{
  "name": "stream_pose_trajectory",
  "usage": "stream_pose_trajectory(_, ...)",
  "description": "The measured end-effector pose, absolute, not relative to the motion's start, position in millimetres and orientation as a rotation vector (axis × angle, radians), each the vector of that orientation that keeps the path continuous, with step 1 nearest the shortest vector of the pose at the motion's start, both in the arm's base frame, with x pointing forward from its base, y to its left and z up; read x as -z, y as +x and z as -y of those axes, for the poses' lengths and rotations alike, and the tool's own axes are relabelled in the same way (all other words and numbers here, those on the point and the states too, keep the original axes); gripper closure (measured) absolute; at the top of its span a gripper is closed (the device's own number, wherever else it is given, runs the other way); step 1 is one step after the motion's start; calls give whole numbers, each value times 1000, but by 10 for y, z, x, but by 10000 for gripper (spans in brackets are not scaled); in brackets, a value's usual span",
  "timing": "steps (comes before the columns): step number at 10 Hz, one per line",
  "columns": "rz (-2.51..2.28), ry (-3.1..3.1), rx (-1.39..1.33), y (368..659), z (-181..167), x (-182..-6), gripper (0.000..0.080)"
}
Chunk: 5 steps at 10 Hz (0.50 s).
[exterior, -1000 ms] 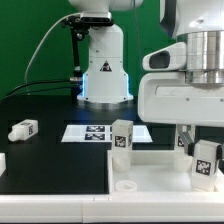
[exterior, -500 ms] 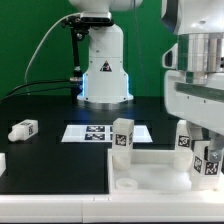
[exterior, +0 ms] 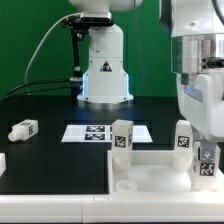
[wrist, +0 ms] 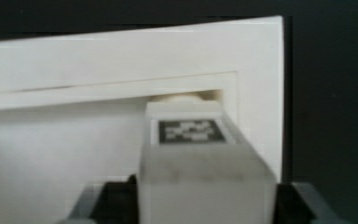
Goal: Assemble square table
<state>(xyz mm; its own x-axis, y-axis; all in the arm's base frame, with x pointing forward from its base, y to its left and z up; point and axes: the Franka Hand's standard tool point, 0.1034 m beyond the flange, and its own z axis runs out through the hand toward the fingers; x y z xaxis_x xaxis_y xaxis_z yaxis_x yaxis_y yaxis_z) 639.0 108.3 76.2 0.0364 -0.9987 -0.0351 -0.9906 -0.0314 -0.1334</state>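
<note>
Turning in place in the exterior view since a second ago, uncovering more of a back leg (exterior: 184, 137) standing at the slab's (exterior: 155, 166) far rim. Pinching the gripped leg (wrist: 197, 160) in the tool (exterior: 205, 160), holding it upright, tag facing the wrist camera, at a slab corner on that view's right. Standing at the far left corner: a third leg (exterior: 122, 138). Lying on the table (exterior: 50, 165), left of the marker board (exterior: 100, 132): a loose leg (exterior: 23, 129).
</note>
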Motion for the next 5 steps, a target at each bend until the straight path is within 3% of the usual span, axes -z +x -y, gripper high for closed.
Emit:
stream_pose_trajectory(1,-1922,-2330,125,6405,-1068,-769,336)
stream_pose_trajectory(2,-1688,-2501,161,6421,-1083,-769,336)
stream_pose_trajectory(3,-1469,-2641,167,6406,-1110,-745,194)
stream_pose_trajectory(5,-1376,-2698,176,6410,-1090,-745,163)
